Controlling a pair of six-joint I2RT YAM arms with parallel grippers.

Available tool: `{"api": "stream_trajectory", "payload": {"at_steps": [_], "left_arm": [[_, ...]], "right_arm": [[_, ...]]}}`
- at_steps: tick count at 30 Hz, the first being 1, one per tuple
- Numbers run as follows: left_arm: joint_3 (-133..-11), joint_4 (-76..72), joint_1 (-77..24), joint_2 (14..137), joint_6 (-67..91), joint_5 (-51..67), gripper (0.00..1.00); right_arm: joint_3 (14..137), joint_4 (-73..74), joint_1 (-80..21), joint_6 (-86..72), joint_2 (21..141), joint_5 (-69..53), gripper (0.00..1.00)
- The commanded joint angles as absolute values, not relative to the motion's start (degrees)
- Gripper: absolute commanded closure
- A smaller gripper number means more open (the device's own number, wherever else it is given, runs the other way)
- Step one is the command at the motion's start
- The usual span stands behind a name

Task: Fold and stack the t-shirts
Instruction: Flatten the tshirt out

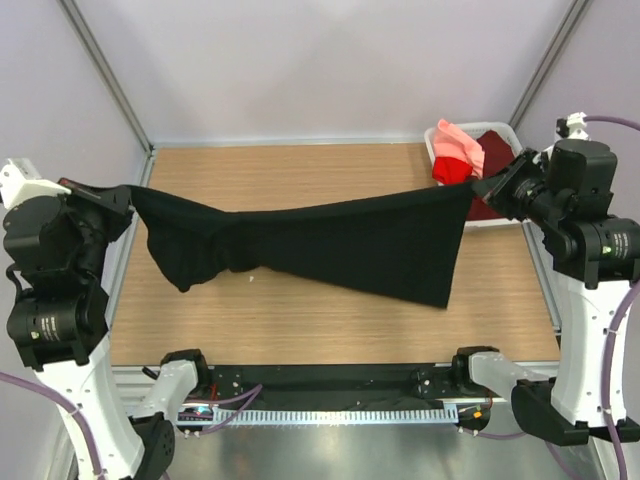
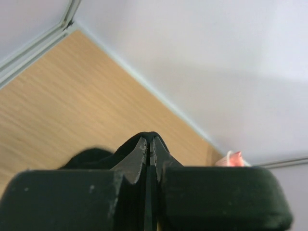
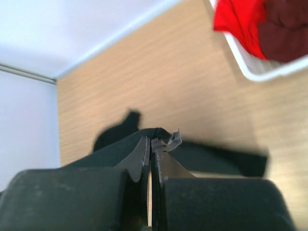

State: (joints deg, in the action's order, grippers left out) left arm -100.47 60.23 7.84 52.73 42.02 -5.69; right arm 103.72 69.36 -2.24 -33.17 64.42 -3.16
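Pale walls (image 1: 300, 60) with metal corner posts close in a wood-grain bench (image 1: 330, 325), and nearly the whole width of it is spanned by the black t-shirt (image 1: 340, 245). The shirt hangs in the air between the two arms like a slack banner. Its right part falls in a broad flat panel, while its left part is bunched and twisted into a sagging lump; whether the lowest folds touch the wood cannot be told. At the far right corner stands a white basket (image 1: 512, 133) holding the salmon-pink shirt (image 1: 450, 138), the red shirt (image 1: 455, 170) and the maroon shirt (image 1: 496, 150), none of them folded yet. The left gripper (image 1: 125, 195) is pressed together on a pinch of black cloth at the left end, and the right gripper (image 1: 480, 190) is likewise clamped on a corner at the right end, where a small crumple of fabric pokes out beside its fingertips. The step in hand looks like spreading the garment before the first fold. To do it well, the arms should probably pull evenly apart until the twist on the left opens, then lower both ends together so the cloth lands flat and square to the bench edge, well apart from the basket.
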Motion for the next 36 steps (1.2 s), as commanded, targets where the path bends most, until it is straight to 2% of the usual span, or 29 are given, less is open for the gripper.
{"api": "stream_trajectory", "payload": {"at_steps": [1,5,9,12,13,15,16,18,21,23,25,28,32,36], "left_arm": [[-100.9,49.9,7.7,55.4,44.8,-7.7,1.00],[-100.1,42.3,7.7,66.1,45.8,-3.2,1.00],[-107.4,40.2,7.7,77.5,43.6,-1.6,1.00],[-115.8,38.6,7.8,84.3,41.5,-3.6,1.00],[-122.4,40.2,8.0,86.4,41.1,-4.6,1.00],[-130.7,43.8,9.4,91.5,42.3,-4.6,1.00],[-137.2,44.0,9.7,92.5,42.7,-4.1,0.99],[-140.8,43.6,9.7,93.6,43.6,-3.1,1.00],[-141.1,43.8,9.7,91.2,44.0,-2.1,1.00],[-134.6,43.9,9.6,88.3,43.8,-1.8,1.00],[-129.2,44.6,9.7,83.4,42.4,-3.3,1.00],[-118.3,48.2,9.7,77.4,40.9,-6.0,1.00],[-101.4,49.0,9.6,67.7,39.9,-6.8,1.00],[-78.2,50.2,9.7,58.0,39.4,-7.3,1.00]], "right_arm": [[104.8,57.9,-1.9,-33.7,67.9,-5.3,0.99],[105.5,47.5,-1.9,-36.4,75.5,-6.3,0.99],[112.4,36.4,-2.0,-38.1,87.2,-7.9,0.99],[125.4,38.1,-1.9,-37.7,98.5,-8.4,0.99],[129.4,39.1,-1.9,-37.9,103.7,-9.3,0.99],[143.1,43.6,-2.0,-38.0,108.1,-10.3,0.99],[146.7,44.5,-2.0,-37.8,109.7,-10.5,0.99],[149.2,43.9,-1.9,-37.2,108.5,-10.2,0.99],[137.5,39.1,-1.9,-34.6,99.7,-7.8,0.99],[128.7,37.6,-1.6,-33.6,93.0,-6.9,0.99],[125.9,39.3,-1.5,-32.0,90.5,-6.1,0.99],[117.2,40.5,-1.5,-30.2,85.2,-6.4,0.99],[99.6,41.8,-1.5,-27.9,77.4,-5.5,0.99],[81.5,43.5,-1.6,-28.4,68.4,-5.8,0.99]]}}
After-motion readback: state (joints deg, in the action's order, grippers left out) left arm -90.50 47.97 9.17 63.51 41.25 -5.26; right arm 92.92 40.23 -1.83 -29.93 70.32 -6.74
